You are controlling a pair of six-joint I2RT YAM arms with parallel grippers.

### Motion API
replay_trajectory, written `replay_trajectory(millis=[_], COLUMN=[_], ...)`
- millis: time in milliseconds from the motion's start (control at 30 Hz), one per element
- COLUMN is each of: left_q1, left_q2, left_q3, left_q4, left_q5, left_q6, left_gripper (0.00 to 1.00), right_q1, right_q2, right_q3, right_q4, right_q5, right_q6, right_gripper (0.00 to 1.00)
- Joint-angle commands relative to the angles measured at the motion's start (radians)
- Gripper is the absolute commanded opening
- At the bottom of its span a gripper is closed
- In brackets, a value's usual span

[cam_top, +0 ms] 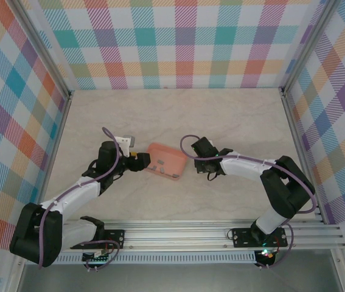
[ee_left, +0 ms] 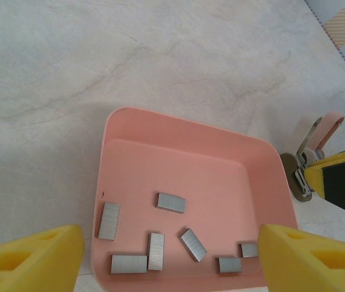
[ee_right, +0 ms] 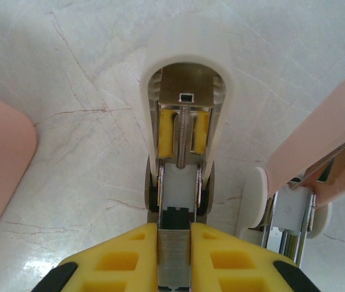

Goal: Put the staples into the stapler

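Note:
The salmon-pink tray point(ee_left: 178, 131) holds several small grey staple strips point(ee_left: 171, 202), lying loose on its floor. My left gripper point(ee_left: 169, 238) is open, its yellow fingers point(ee_left: 32, 255) straddling the tray's near end without touching any strip. In the top view it sits at the tray's left end point(cam_top: 137, 158). My right gripper point(ee_right: 175, 258) is shut on one ribbed grey staple strip point(ee_right: 175, 249), held in line with the open stapler point(ee_right: 184, 79), whose white body and spring lie just ahead. In the top view the right gripper point(cam_top: 201, 160) is right of the tray point(cam_top: 167, 159).
A pink arm with a white hinge and metal rail point(ee_right: 318, 164) stands right of the white body; I cannot tell if they are one stapler. It shows beside the tray's right edge point(ee_left: 318, 137). Plaid walls and metal rails bound the marble table point(cam_top: 178, 115).

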Motion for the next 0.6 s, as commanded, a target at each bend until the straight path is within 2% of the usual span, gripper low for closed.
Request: replay_trajectory(millis=[0, 567], left_q1=[-0.009, -0.009], left_q2=[-0.016, -0.018], left_q3=[-0.003, -0.006], left_q4=[0.002, 0.002], left_q5=[-0.010, -0.012], left_q6=[0.018, 0.019], left_gripper=[0.75, 0.75], right_q1=[-0.007, -0.007], right_q2=[0.018, 0.031], right_q3=[0.015, 0.003], right_q4=[-0.007, -0.001], right_q5=[0.001, -0.002], right_q6=[-0.010, -0.008], right_gripper=[0.17, 0.16])
